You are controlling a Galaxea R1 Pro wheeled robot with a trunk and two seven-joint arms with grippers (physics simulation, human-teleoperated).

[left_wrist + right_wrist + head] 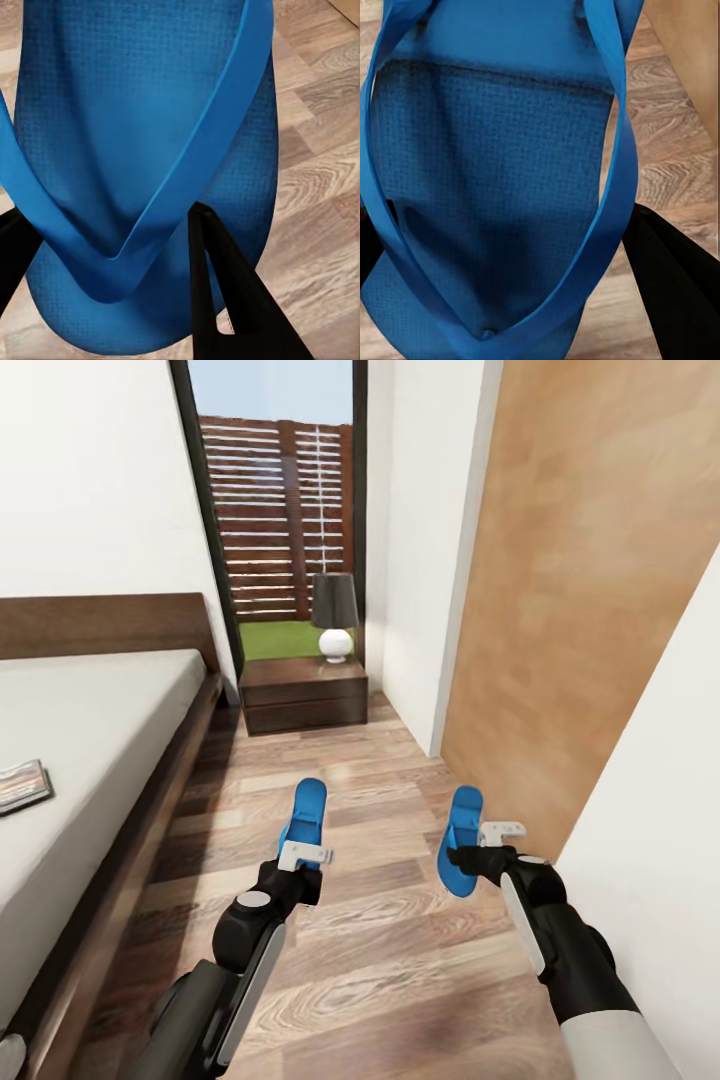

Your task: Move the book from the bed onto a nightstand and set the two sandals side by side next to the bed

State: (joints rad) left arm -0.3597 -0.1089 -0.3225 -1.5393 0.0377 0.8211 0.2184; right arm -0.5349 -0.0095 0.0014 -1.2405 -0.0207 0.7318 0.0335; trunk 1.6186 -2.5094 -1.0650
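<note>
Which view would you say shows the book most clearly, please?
The head view: the book lies flat on the bed near the picture's left edge, partly cut off. The wrist views look at blue sandals and floor instead.

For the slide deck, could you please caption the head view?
Both grippers, left and right, each hold a blue sandal above the wood floor beside the bed.
</note>
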